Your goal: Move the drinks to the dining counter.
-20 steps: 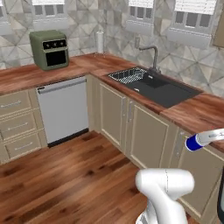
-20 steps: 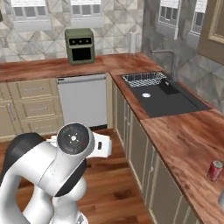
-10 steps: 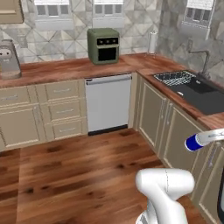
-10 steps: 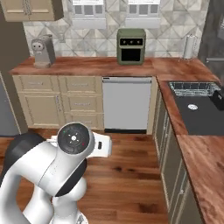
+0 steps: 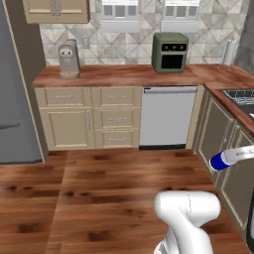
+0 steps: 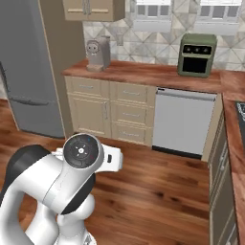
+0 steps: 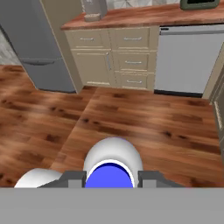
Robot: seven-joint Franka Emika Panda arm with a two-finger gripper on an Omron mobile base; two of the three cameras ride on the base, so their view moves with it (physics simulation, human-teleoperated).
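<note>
A wood-topped counter (image 5: pixel 119 74) runs along the tiled back wall; on it stands a green toaster oven (image 5: pixel 170 51) to the right and what looks like a grey coffee machine (image 5: pixel 68 59) to the left, well apart; beige drawers (image 5: pixel 115 117) sit below, beside a steel dishwasher (image 5: pixel 166 117); a grey fridge (image 6: pixel 28 72) stands at the far left; the floor (image 5: pixel 99 193) is dark wood planks.

The base is turning, so the views are swinging: the sink and the red can are sliding out of frame, the green oven (image 5: pixel 170 51) is drifting right, and the coffee machine (image 5: pixel 69 58) and grey refrigerator (image 6: pixel 28 72) are coming into sight.
</note>
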